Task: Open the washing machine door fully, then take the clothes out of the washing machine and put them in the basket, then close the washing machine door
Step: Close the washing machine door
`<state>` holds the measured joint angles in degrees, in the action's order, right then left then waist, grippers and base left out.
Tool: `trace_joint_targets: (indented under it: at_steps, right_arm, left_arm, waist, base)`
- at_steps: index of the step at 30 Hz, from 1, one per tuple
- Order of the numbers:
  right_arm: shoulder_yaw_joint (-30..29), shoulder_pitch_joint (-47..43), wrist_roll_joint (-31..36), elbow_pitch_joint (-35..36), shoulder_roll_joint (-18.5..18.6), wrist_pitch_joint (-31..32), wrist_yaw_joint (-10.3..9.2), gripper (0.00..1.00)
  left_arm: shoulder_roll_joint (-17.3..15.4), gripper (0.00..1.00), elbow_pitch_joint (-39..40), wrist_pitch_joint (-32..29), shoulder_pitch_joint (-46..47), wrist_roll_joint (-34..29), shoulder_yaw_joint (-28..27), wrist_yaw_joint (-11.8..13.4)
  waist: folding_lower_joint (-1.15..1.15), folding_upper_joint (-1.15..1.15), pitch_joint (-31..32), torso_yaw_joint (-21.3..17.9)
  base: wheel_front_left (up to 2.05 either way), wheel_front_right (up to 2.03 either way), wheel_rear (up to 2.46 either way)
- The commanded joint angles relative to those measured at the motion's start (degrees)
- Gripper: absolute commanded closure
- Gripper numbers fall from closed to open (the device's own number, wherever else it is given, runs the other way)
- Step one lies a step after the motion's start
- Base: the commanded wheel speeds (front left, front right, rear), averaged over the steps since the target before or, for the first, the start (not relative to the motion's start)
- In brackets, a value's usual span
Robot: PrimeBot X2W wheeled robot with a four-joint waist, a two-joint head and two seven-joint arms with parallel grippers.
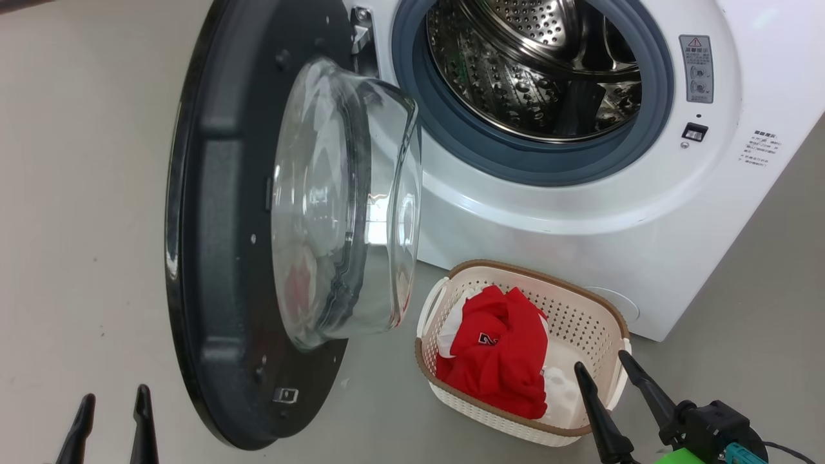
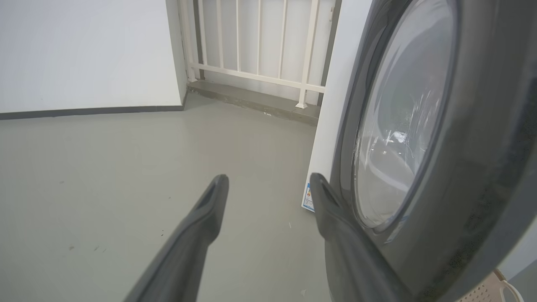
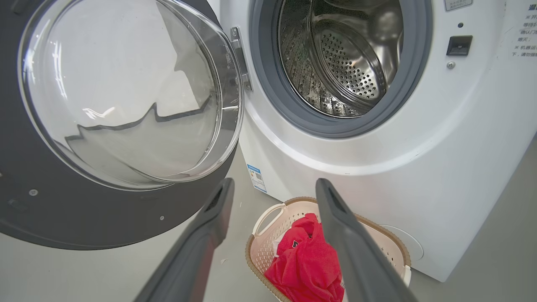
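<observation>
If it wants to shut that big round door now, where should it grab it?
Probably the door by its thin black rim at the free edge, opposite the hinge, pinched or pushed from the outer face, where the open left gripper sits. The rim should fit between fingers; the glass bowl bulges too wide and smooth.

Bright, even, shadowless light; glare streaks the washing machine door point(image 1: 258, 245) glass, and both wrist views bow at edges.

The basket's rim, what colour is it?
Brown, woven-look, atop the cream basket. Head view shows it best.
</observation>
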<state>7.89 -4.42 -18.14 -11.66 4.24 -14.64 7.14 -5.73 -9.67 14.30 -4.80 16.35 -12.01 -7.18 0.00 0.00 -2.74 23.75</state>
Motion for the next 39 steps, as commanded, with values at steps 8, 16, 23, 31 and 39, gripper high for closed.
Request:
trace_joint_targets:
  at_steps: [8,16,23,31,39]
  right_arm:
    - [1.1,0.9,-0.2,1.1,0.2,-0.4,0.35,0.00]
    - [1.8,1.6,-0.3,0.7,0.0,-0.4,0.35,0.00]
    - [2.4,1.7,-0.4,0.4,-0.1,-0.4,0.35,0.00]
    - [2.8,2.0,-0.5,0.4,-0.3,-0.4,0.35,0.00]
    - [2.6,2.2,-0.3,0.5,-0.4,-0.4,0.35,0.00]
  left_arm:
    - [-1.6,0.00,1.7,0.7,1.8,0.9,-2.2,-0.3]
    - [-7.5,1.00,0.6,0.7,5.5,10.2,-1.3,-0.3]
    - [-20.6,1.00,0.7,0.7,7.4,26.9,10.3,-0.3]
    - [-32.4,1.00,7.3,0.7,8.7,44.4,21.2,-0.3]
    - [-36.2,1.00,10.3,0.7,9.6,49.3,25.2,-0.3]
  waist:
    - [0.00,0.00,0.1,0.4]
    - [0.00,0.00,0.1,0.6]
    - [0.00,0.00,0.0,0.2]
    - [0.00,0.00,-0.6,-0.7]
    - [0.00,0.00,-1.3,-1.6]
  base:
    - [0.00,0.00,0.00]
    - [0.00,0.00,0.00]
    - [0.00,0.00,0.00]
    - [0.00,0.00,0.00]
    - [0.00,0.00,0.00]
